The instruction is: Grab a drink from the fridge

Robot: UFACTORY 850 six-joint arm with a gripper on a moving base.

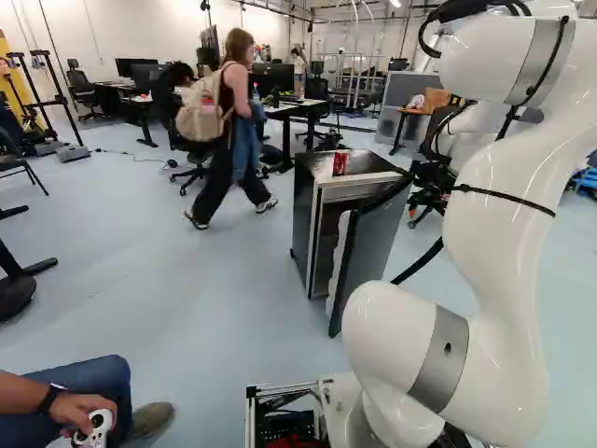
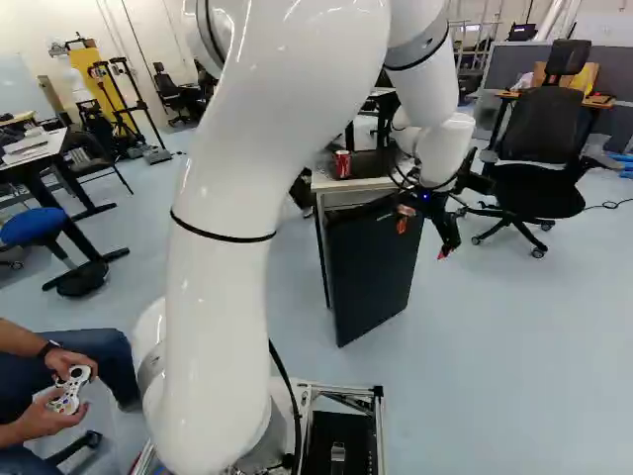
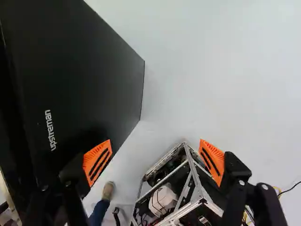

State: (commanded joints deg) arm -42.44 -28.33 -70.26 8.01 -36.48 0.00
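1. The black, two-fingered gripper with orange pads (image 2: 422, 237) stood open, beside the boxy black fridge with a pale front frame (image 1: 304, 217).
2. The fridge's flat, rectangular black door (image 2: 368, 269) stood ajar.
3. A red cylindrical drink can (image 2: 342, 163) sat upright on top of the fridge.
4. A black office chair (image 2: 539, 134) stood well apart from the fridge.
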